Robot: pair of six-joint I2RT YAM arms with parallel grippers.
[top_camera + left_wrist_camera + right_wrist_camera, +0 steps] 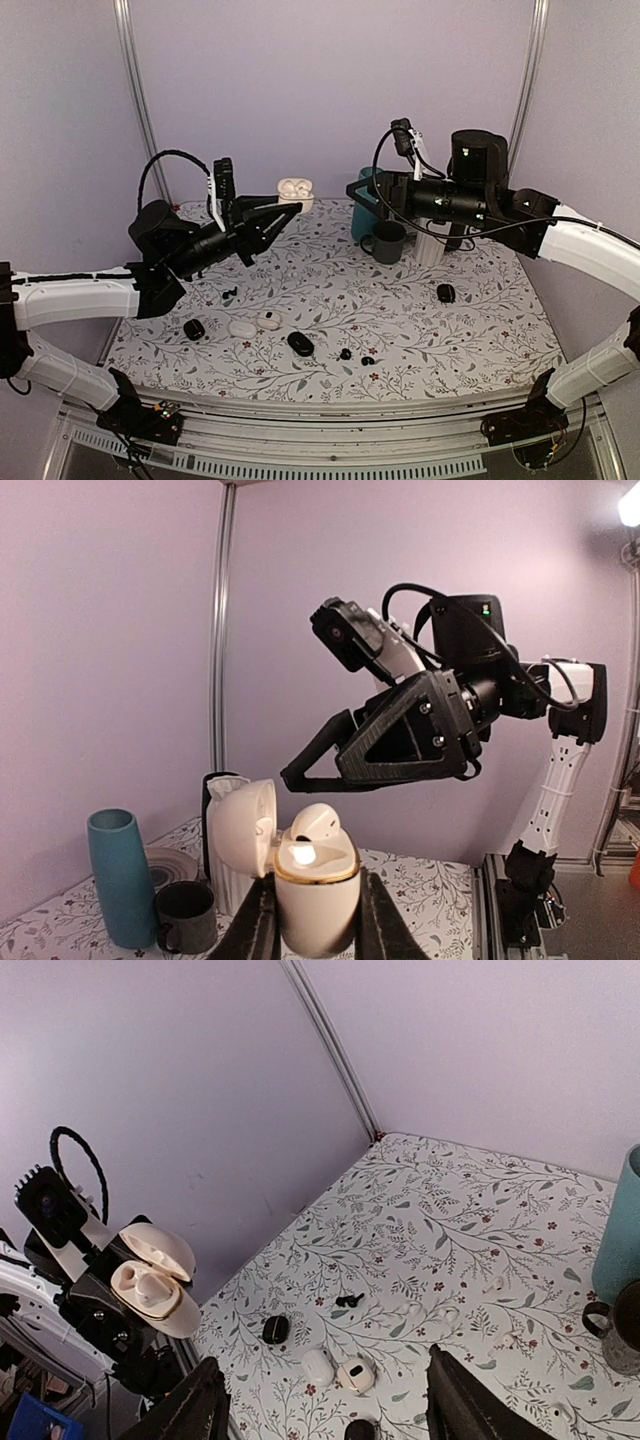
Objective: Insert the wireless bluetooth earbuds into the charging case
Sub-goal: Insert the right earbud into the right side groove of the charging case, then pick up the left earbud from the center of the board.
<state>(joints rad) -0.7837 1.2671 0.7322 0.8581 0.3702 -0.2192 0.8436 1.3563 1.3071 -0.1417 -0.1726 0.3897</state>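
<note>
My left gripper (290, 206) is shut on an open white charging case (293, 188) and holds it high above the back of the table. In the left wrist view the case (316, 895) stands upright between the fingers (250, 925), its lid (243, 830) swung left, with a white earbud (318, 822) resting in its top. Two tiny black earbuds (345, 354) (368, 360) lie loose at the table's front centre. Another small black piece (230, 292) lies at the left, and also shows in the right wrist view (348, 1300). My right gripper (352, 192) is open and empty, in the air facing the case.
Black oval cases (194, 328) (300, 343) (446, 293) and two white cases (242, 328) (269, 320) lie on the floral table. A teal vase (365, 215), a dark mug (388, 242) and a white ribbed holder (430, 248) stand at the back right. White earbuds (445, 1312) lie loose.
</note>
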